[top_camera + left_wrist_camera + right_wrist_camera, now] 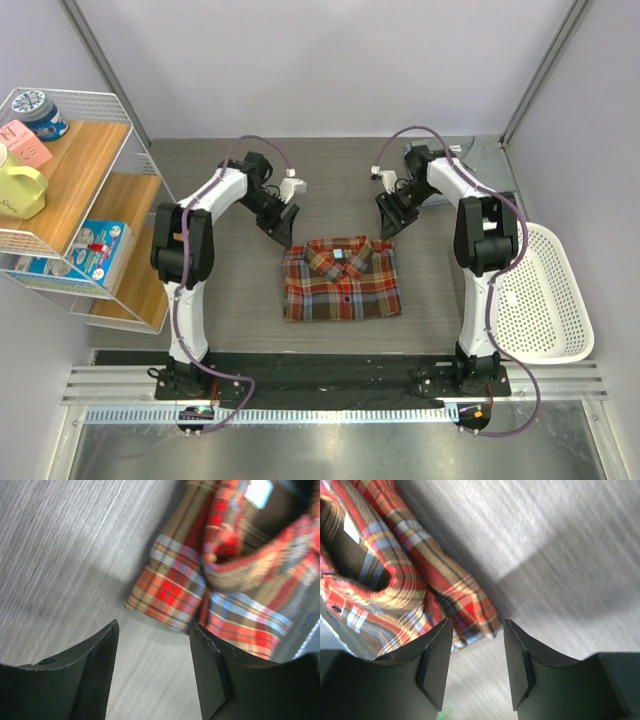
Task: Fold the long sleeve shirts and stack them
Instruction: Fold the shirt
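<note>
While we look from above, we see a wire shelf (85, 165) standing at the left side of the worktop (225, 295). On its upper board are a yellow mug (20, 190), a pink box (25, 143) and a blue round tin (40, 112). A white mesh basket (550, 300) lies at the right edge, just beside the right arm. Both the shelf and the basket are well apart from the cloth in the middle.

Each arm rises from its base, reaches to the far side and then bends inward. So the two tools point down and toward each other.

The plaid shirt (342, 280) lies folded to a near rectangle in the middle of the worktop, with the collar on the far side and facing up. The left tool (281, 232) is at the far left corner of the shirt, and the right tool (387, 224) is at the far right corner.

In each wrist view the fingers are spread apart, and through the gap we see the grey worktop and one corner of the plaid cloth just beyond the tips. Both tools are released and do not touch the shirt. How high they are above it, we cannot tell.
</note>
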`<state>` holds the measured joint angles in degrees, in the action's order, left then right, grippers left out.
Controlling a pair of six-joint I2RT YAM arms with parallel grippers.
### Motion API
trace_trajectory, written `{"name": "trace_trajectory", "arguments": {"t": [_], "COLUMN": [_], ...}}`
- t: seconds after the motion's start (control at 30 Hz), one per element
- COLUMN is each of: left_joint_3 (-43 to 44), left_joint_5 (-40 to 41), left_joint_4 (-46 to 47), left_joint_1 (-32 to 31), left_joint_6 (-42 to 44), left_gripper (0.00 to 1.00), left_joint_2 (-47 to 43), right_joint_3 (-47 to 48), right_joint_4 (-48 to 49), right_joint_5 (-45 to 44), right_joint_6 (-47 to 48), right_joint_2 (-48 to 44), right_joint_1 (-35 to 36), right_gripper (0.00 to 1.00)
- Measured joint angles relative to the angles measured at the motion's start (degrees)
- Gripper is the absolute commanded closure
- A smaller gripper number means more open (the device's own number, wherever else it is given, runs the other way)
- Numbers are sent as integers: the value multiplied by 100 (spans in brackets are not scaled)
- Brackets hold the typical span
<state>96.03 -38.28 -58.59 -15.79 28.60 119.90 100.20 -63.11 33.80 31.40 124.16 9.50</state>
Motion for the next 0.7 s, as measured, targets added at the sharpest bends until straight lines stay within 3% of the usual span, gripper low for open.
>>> {"name": "trace_trajectory", "arguments": {"t": [0.13, 0.2, 0.23, 0.27, 0.33, 0.37, 0.4, 0.6, 0.63, 0.7], "left_joint_3": [166, 210, 210, 197, 127, 90, 52, -90, -101, -101], "left_joint_5": [155, 229, 273, 321, 422, 461, 483, 450, 411, 339], "left_joint_4": [61, 94, 109, 131, 195, 227, 247, 365, 378, 426], "left_joint_1": [-144, -225, -262, -293, -337, -356, -374, -275, -232, -138], "left_joint_6": [87, 151, 175, 190, 216, 225, 232, 105, 55, -26], "left_gripper": [43, 50, 53, 66, 82, 96, 100, 100, 96, 75], "left_joint_2": [382, 485, 514, 531, 531, 531, 531, 529, 529, 529], "right_joint_3": [61, 59, 44, 26, -9, -31, -44, -389, -444, -413], "right_joint_4": [66, 70, 87, 103, 153, 186, 181, 269, 278, 278], "right_joint_5": [39, 39, 39, 33, -4, -35, -20, -9, 9, 57], "right_joint_6": [155, 282, 332, 367, 452, 476, 481, 474, 439, 310], "right_joint_2": [140, 227, 264, 295, 389, 442, 476, 315, 295, 310], "right_joint_1": [24, 57, 66, 68, 79, 81, 87, 0, -20, -39], "right_gripper": [49, 52, 61, 69, 95, 99, 99, 99, 91, 69]}}
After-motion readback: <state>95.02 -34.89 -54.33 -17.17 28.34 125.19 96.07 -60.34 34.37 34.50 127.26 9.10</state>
